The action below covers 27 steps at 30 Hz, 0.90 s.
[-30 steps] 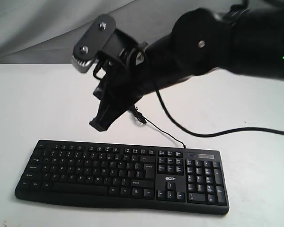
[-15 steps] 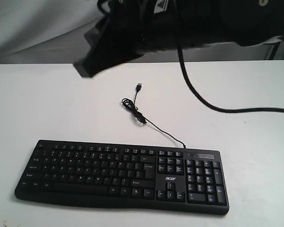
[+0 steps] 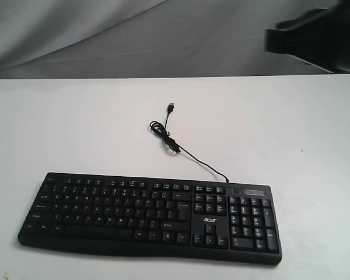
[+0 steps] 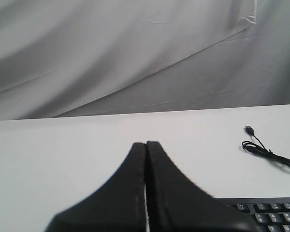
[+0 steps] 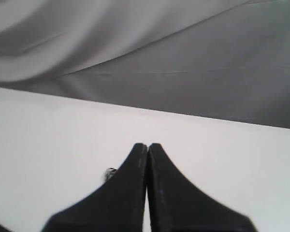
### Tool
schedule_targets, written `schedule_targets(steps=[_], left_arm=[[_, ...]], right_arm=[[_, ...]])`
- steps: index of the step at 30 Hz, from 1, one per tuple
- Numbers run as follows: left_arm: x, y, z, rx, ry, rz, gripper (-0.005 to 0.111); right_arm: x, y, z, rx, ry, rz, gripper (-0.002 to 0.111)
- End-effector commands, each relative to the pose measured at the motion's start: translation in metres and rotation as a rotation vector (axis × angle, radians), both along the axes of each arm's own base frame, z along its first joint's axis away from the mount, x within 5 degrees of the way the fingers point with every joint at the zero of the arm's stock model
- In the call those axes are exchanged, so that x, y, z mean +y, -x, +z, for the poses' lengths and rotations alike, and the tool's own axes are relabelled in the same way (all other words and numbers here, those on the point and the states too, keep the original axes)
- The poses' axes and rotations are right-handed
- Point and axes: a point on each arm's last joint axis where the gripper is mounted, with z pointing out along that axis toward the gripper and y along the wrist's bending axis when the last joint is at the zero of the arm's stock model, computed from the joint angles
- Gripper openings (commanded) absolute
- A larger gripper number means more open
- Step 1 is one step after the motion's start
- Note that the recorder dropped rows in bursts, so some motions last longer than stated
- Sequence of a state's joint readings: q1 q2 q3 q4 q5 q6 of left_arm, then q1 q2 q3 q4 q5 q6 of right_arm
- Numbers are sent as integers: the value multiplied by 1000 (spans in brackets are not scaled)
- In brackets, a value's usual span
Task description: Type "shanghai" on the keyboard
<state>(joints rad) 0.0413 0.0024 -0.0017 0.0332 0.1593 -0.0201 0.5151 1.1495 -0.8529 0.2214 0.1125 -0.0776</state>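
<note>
The wide black keyboard (image 3: 149,213) lies along the near edge of the white table, with its thin USB cable (image 3: 169,140) coiled loosely behind it. My right gripper (image 3: 275,38) is a blurred dark shape high at the upper right, far from the keys; in the right wrist view it (image 5: 148,145) is shut with nothing held. The left gripper (image 4: 146,143) is also shut and empty. Only a corner of the keyboard (image 4: 273,212) and the cable (image 4: 261,150) show beside it. The exterior view does not show the left gripper.
The white table (image 3: 58,128) stretches behind and beside the keyboard. A grey draped cloth (image 3: 76,35) hangs as a backdrop. The cable's metal plug (image 3: 171,107) lies unplugged on the table and peeks out beside the left fingers as a small metal plug (image 5: 109,172).
The right arm, which hung over the keyboard's middle a second ago, has risen and swung off to the upper right. The keyboard and cable have not moved.
</note>
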Motion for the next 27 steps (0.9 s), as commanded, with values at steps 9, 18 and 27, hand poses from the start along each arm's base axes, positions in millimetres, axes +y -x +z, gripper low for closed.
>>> schedule_targets(steps=[9, 18, 27], left_arm=[[0, 0, 0, -7, 2, -6, 0], [0, 0, 0, -7, 2, -6, 0], [0, 0, 0, -7, 2, -6, 0]], right_arm=[[-128, 108, -58, -207, 54, -514, 0], [-130, 145, -103, -262, 6, -550, 0], [-130, 157, -130, -242, 25, -561, 0]])
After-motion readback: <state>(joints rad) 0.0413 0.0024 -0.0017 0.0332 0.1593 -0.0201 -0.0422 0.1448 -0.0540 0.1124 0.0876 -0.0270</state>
